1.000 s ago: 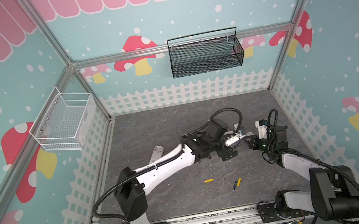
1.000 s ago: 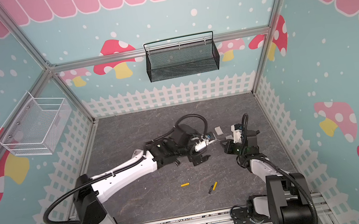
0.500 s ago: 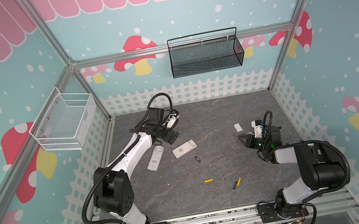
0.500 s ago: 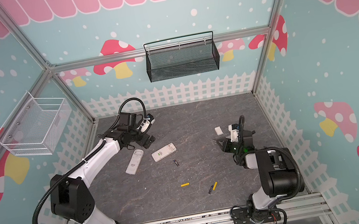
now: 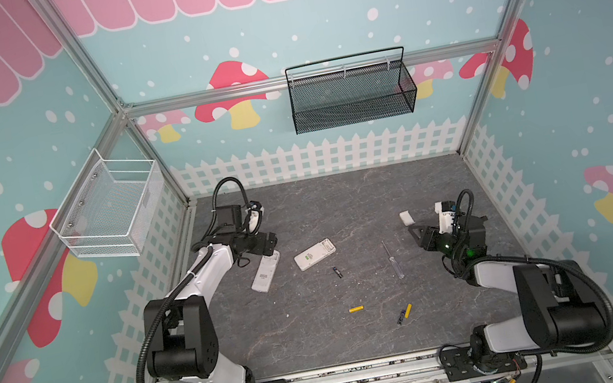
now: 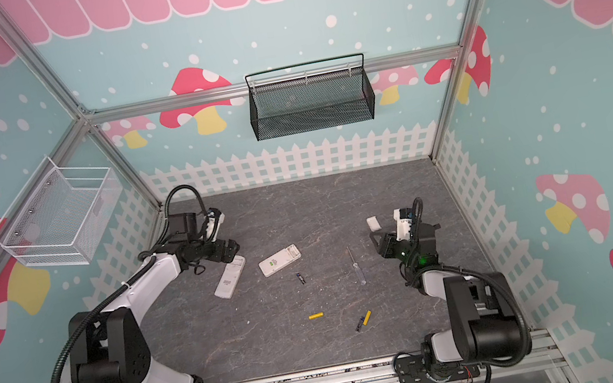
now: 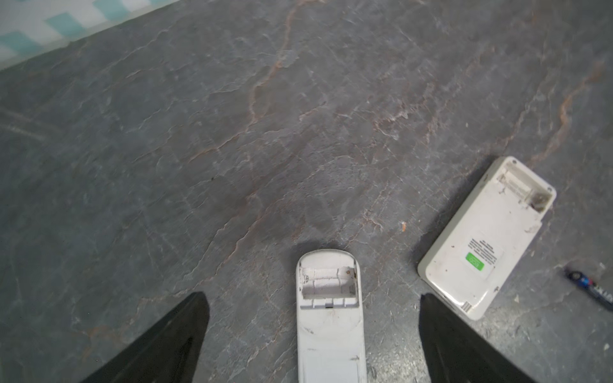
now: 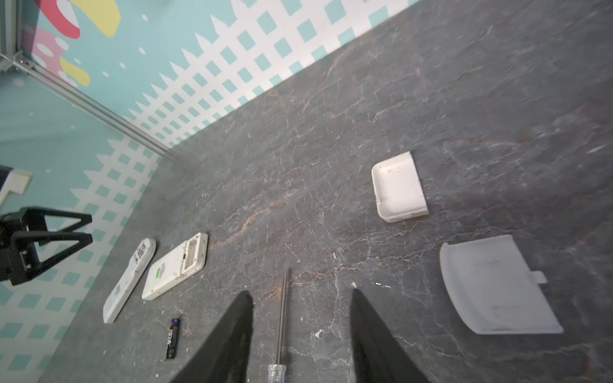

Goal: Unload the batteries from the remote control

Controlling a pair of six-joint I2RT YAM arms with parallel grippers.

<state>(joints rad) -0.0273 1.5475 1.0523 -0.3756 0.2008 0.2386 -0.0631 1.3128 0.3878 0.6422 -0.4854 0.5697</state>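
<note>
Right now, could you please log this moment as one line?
remotes: both empty | batteries: four loose on table | left hand: open | right hand: open
</note>
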